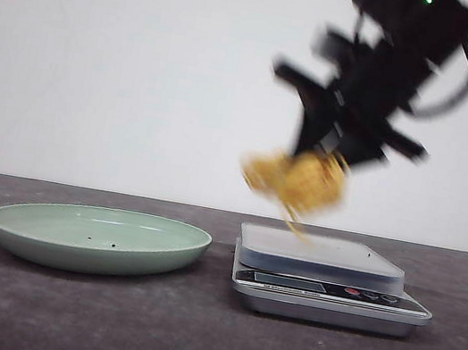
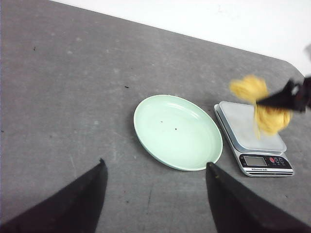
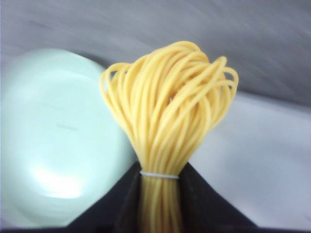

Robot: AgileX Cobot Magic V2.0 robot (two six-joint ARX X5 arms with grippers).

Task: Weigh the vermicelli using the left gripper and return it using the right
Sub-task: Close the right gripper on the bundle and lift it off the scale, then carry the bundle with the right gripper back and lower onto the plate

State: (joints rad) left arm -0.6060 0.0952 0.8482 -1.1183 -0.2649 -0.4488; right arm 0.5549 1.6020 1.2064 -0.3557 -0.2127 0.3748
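I judge the weighing done: my right end effector (image 1: 311,175) grips the vermicelli (image 1: 297,180) above the scale (image 1: 325,277), plate (image 1: 96,239) still empty, left end effector (image 2: 154,167) spread open.

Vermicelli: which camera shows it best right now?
The right wrist view: the vermicelli fills the frame, sharp, strands and white tie visible, clamped in the right end effector. The front view shows it blurred above the scale; the left wrist view shows it small and blurred.

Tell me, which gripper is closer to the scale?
Right. The right gripper holds the vermicelli just above the scale; the left gripper hangs farther off, beyond the plate.
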